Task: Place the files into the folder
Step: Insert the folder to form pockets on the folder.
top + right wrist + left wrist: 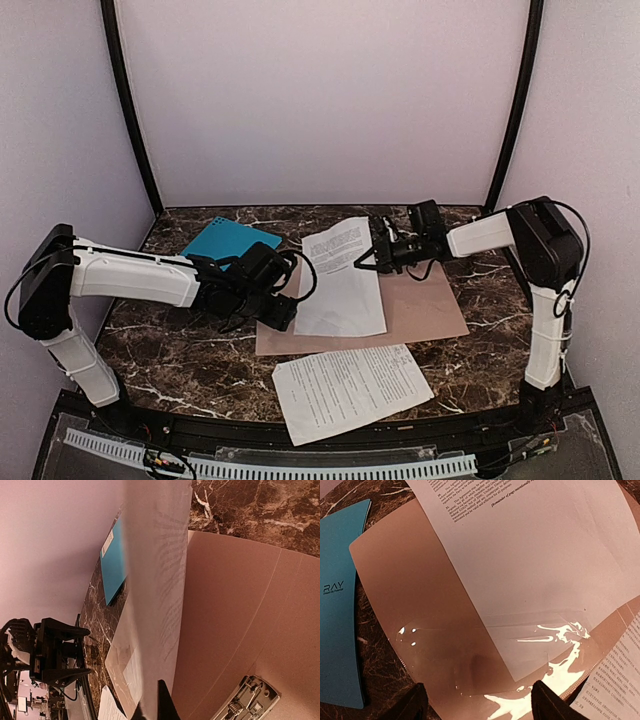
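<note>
The tan folder (425, 312) lies open in the middle of the table, its metal clip (247, 700) showing inside. One of the files (340, 280), a printed white sheet, lies slanted across the folder's left half. My right gripper (374, 256) is shut on its right edge, and the sheet (155, 575) rises from the jaws in the right wrist view. Its near corner (520, 655) sits under a glossy see-through flap of the folder. My left gripper (480, 705) hovers open over that flap, holding nothing. Another printed sheet (350, 388) lies on the table in front of the folder.
A teal blue folder (228, 240) lies at the back left, close to my left arm. The marble table (480, 370) ends in a black rail at the front, and pale walls enclose it on three sides.
</note>
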`<state>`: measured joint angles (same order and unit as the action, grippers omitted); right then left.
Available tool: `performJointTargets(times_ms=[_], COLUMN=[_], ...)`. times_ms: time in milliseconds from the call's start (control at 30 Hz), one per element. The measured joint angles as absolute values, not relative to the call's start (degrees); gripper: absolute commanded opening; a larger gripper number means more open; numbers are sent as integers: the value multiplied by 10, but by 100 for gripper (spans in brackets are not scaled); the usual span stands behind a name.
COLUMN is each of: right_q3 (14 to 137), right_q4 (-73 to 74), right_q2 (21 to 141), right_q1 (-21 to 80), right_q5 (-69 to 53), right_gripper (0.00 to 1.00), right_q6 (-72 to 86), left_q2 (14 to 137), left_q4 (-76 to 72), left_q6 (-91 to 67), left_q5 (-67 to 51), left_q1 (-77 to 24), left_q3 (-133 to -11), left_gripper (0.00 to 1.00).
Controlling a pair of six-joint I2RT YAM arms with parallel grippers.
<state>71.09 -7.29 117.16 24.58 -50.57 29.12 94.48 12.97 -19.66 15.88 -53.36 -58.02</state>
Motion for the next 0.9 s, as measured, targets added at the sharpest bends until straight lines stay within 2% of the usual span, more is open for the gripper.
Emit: performJointTargets(times_ms=[900], right_q3=[742], right_q4=[-138], right_q2=[1242], right_q1=[282], right_q5=[-534], right_gripper=[0], right_q6=[338], left_q2=[937], left_q4=[130], left_q6=[-191], left_q5=[159], left_q1=[-534], left_q3=[-580], left_gripper=[71])
